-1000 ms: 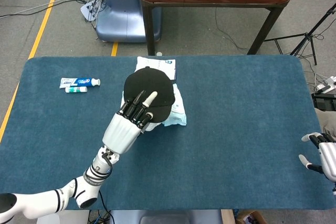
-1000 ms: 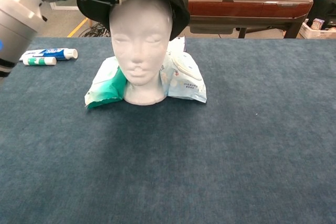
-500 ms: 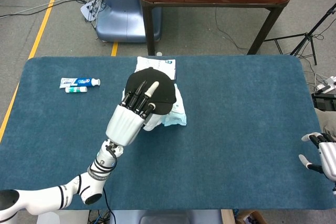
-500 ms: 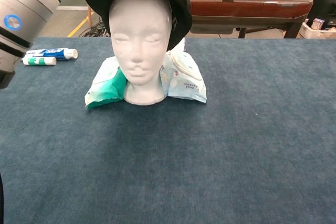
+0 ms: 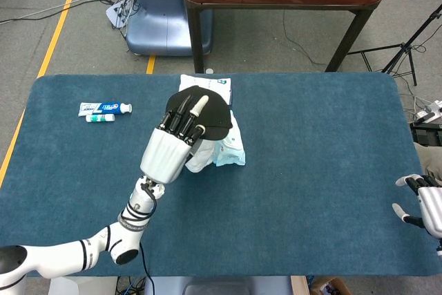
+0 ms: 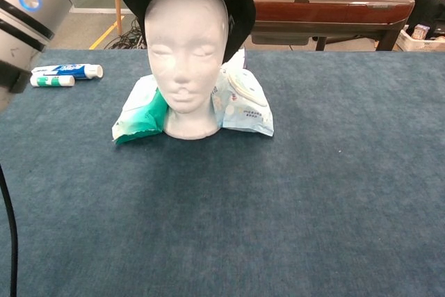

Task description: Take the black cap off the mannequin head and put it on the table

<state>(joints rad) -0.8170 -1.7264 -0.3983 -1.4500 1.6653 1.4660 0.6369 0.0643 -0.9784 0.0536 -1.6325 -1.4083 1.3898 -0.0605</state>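
Head view: we see our left hand (image 5: 174,144) laid on top of the black cap (image 5: 207,112), fingers extended forward over the crown; whether they grip the fabric we cannot tell. The cap sits directly under that hand, on the mannequin head (image 6: 185,60), tipped back off the forehead in the chest view. Several plastic pouches lie around the head's base. Toothpaste tubes (image 5: 103,110) lie well to the hand's left. Our right hand (image 5: 423,205) rests far right at the table (image 5: 318,170) edge, fingers apart, holding nothing.
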